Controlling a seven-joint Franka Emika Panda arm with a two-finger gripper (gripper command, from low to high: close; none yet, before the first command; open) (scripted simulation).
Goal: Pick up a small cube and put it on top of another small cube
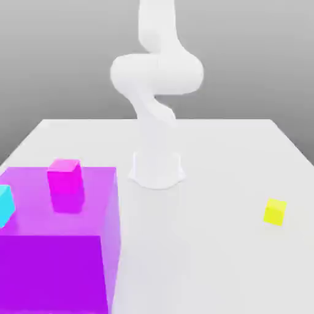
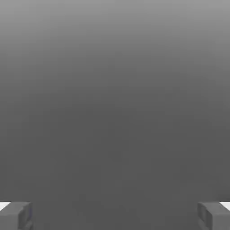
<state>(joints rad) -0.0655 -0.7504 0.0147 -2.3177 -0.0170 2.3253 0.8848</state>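
A white robot arm [image 1: 157, 92] rises from a round base at the middle of a pale table [image 1: 208, 245]. In the exterior view the arm bends upward and out through the top edge of the picture.

In the hand view the gripper [image 2: 115, 216] appears as two grey fingertips [image 2: 16, 215], one at each side of the frame, spread wide apart with nothing between them. Behind them lies only a smooth grey background. The gripper is fully spread and holds nothing.

The small cyan cube [image 1: 5, 205] sits at the far edge of the exterior view's left, partly cut off by the frame. It rests on top of the large purple block [image 1: 58, 245] and lies well apart from the arm's base.

The small yellow cube [image 1: 275, 211] sits alone on the table toward the exterior view's right, well apart from the cyan cube and from the base.

The large purple block is shiny and fills the lower left of the exterior view. A magenta cube [image 1: 65, 175] stands on the block's upper face, which mirrors it. The arm's base lies between the cyan cube and the yellow one.
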